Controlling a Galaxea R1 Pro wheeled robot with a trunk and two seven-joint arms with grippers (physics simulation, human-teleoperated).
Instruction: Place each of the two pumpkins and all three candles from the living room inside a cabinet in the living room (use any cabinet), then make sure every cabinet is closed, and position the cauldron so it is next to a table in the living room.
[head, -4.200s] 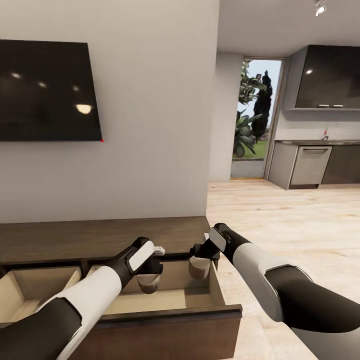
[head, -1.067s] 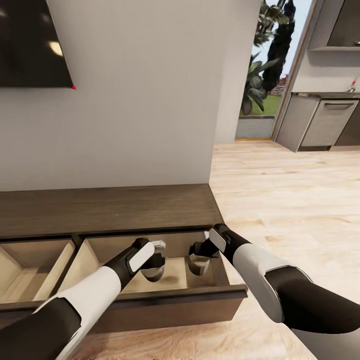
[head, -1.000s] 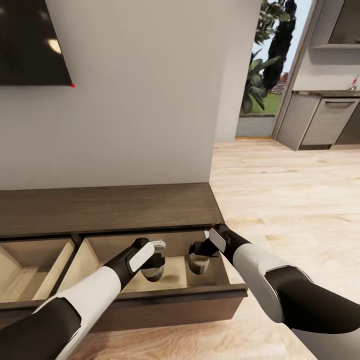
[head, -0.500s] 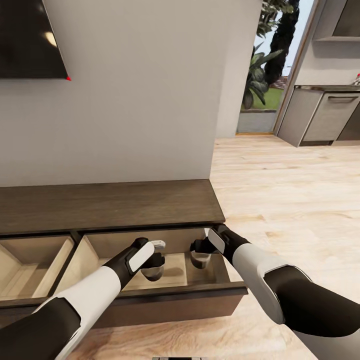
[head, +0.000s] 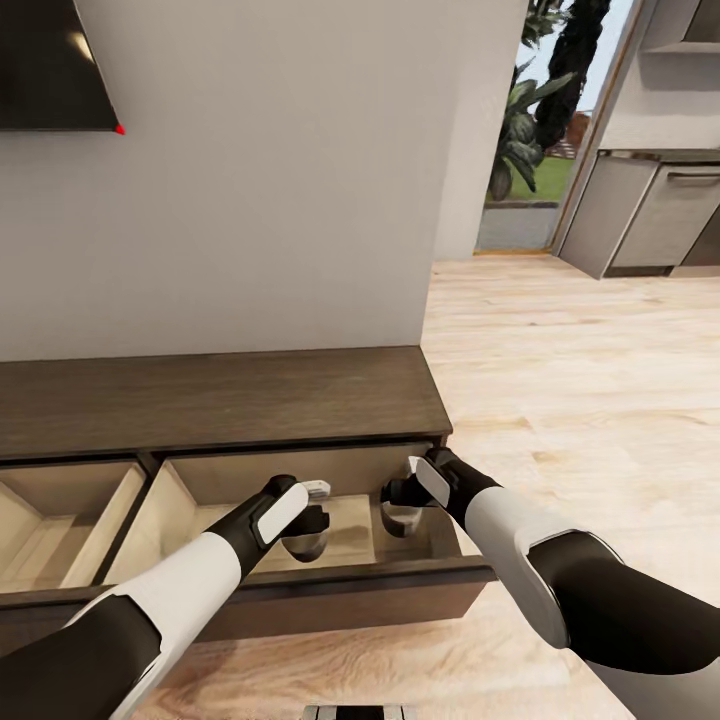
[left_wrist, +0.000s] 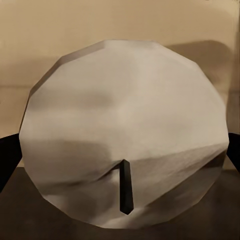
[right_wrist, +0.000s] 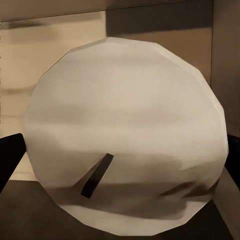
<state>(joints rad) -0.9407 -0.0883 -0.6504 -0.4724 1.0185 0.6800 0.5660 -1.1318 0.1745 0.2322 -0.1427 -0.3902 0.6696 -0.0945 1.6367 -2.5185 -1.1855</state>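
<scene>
Left wrist view: candle (left_wrist: 125, 130) between fingers (left_wrist: 7, 157).

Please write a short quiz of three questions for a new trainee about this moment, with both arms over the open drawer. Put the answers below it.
1. True or false: the drawer under both arms is pulled open.
2. What does each pincer hold?
a) an orange pumpkin
b) a pale candle with a dark wick
c) nothing
3. Fill in: the cabinet stands against a pale ____.

Key
1. True. Its beige inside shows beneath the arms.
2. b. The left pincer is closed on one candle, and the right pincer on another candle; in each wrist view the black fingertips sit at both sides of the round top.
3. wall.
</scene>
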